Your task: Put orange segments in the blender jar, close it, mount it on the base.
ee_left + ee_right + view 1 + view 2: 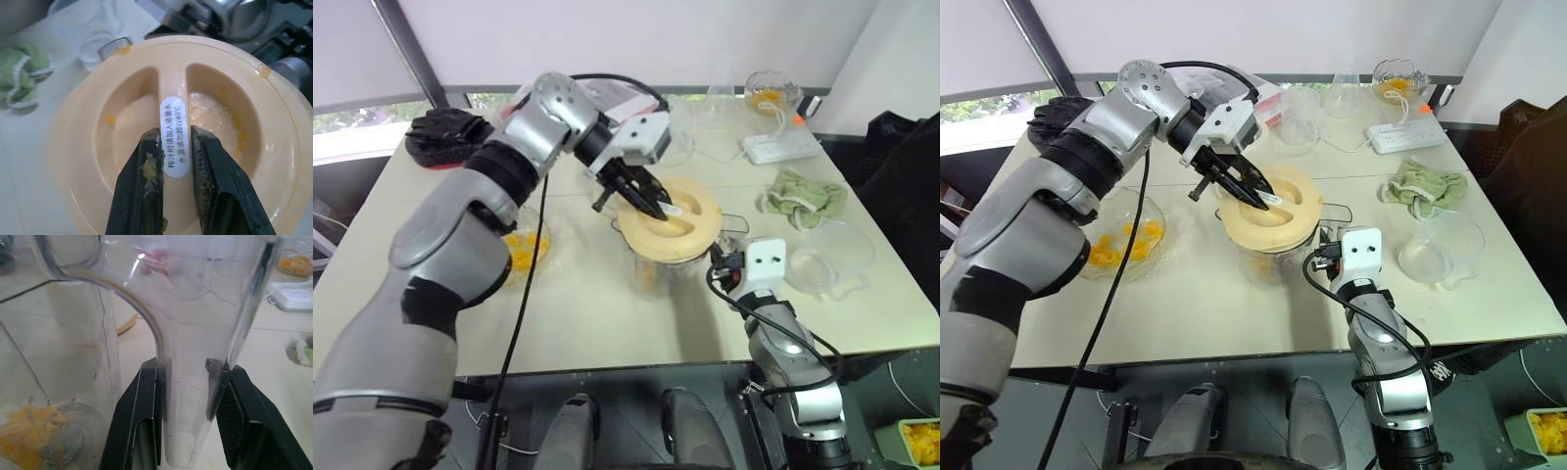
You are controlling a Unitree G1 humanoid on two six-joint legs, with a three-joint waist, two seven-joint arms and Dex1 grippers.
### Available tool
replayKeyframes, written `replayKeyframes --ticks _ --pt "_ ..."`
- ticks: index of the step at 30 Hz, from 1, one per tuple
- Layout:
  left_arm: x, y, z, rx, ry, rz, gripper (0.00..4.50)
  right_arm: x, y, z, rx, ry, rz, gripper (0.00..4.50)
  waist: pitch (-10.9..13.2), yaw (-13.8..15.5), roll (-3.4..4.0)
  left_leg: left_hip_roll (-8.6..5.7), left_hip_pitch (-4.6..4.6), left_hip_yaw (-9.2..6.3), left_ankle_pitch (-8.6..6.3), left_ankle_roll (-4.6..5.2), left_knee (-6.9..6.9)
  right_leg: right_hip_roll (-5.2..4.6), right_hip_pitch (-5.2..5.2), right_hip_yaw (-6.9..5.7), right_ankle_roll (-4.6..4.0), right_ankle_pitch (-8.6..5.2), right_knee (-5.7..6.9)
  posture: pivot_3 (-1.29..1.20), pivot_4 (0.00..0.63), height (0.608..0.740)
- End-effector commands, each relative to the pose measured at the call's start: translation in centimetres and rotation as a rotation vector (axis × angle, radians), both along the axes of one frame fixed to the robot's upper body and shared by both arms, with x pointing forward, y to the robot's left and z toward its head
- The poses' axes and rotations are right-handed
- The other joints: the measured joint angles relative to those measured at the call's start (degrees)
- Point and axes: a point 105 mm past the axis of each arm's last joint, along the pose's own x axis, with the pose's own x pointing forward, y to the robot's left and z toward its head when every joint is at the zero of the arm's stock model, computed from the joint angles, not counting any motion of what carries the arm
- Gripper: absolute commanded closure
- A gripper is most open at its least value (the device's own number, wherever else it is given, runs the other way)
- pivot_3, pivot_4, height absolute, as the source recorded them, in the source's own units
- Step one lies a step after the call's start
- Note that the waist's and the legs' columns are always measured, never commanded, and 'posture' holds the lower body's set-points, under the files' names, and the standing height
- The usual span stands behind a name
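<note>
The blender jar (1268, 257), a tall clear plastic pitcher, stands upright near the middle of the pale surface (1195, 304), with a small heap of orange segments (27, 431) lying at its bottom around the blades. On its mouth sits a round cream-yellow lid (668, 219), dished on either side of a raised central bar that carries a white oval label; bits of orange pulp cling to it. The left claw (175, 161) reaches down from above and is clamped on that bar, one black finger on each side, both fingers smeared with pulp. The right claw (188, 377) points level and grips the jar's clear side handle (195, 396) between its two fingers. Just to the robot's left of the jar a clear glass bowl (1121, 245) holds more yellow-orange segments. A crumpled green cloth (1422, 186) and a white power strip (1405, 135) lie farther back on the right.
</note>
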Motion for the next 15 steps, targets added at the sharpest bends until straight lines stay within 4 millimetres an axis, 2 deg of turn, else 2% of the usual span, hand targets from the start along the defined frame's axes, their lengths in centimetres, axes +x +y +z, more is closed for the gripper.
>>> replayKeyframes --ticks 1,7,15 --pt "0.8 0.4 0.0 0.005 -0.004 0.056 4.24 -0.5 -0.3 -0.2 -0.02 0.009 -0.014 3.6 0.02 0.03 -0.02 0.0 -0.02 0.0 0.0 0.0 0.01 0.0 -0.02 0.0 0.01 0.0 0.0 0.0 0.15 0.74" --pt "1.1 0.4 -0.5 0.013 0.02 0.091 4.24 -0.5 -0.2 -0.2 -0.019 0.009 -0.02 3.6 0.01 0.9 -0.01 -0.02 -0.05 0.0 0.0 0.0 0.01 -0.01 -0.04 0.0 0.05 0.06 0.0 0.0 0.15 0.74" --pt "0.7 1.2 -1.9 0.071 0.107 0.13 4.24 -0.5 -0.2 -0.3 -0.022 0.011 -0.017 3.6 0.01 0.62 0.0 0.0 -0.02 -0.01 0.0 0.0 0.03 0.0 -0.02 0.0 0.01 0.06 0.01 0.0 0.15 0.74"
